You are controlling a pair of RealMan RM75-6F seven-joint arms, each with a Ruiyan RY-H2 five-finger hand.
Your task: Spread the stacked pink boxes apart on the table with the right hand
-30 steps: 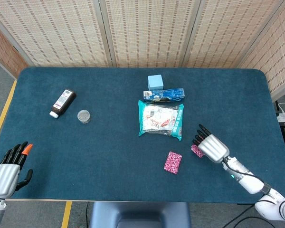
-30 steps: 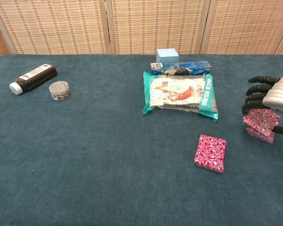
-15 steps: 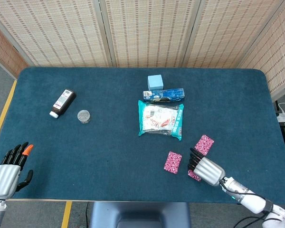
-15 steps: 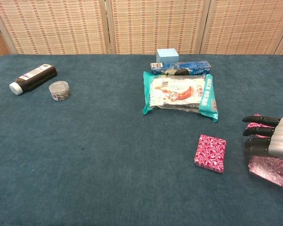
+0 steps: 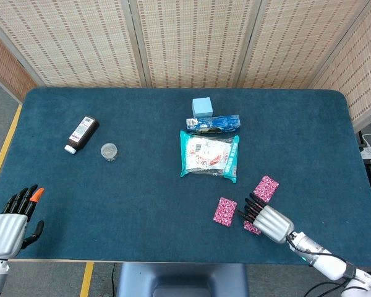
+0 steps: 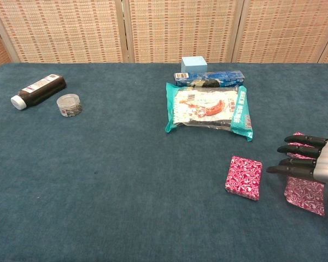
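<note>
1. Three small flat pink patterned boxes on the blue tabletop (image 5: 142,185): one (image 5: 225,211) left of the right hand (image 5: 267,221), one (image 5: 266,188) beyond it, one (image 6: 304,194) beneath it.
2. Right fingers (image 6: 298,155) extended, apart, holding nothing.
3. Probably light, stiff, slick; best gripped across the short edges.

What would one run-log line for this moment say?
right hand: fingers extended over nearest pink box | pink boxes: three, lying apart | left hand: idle at table corner

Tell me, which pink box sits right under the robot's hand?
The pink box nearest the front table edge, partly hidden beneath the right hand. The other two pink boxes lie fully uncovered.
</note>
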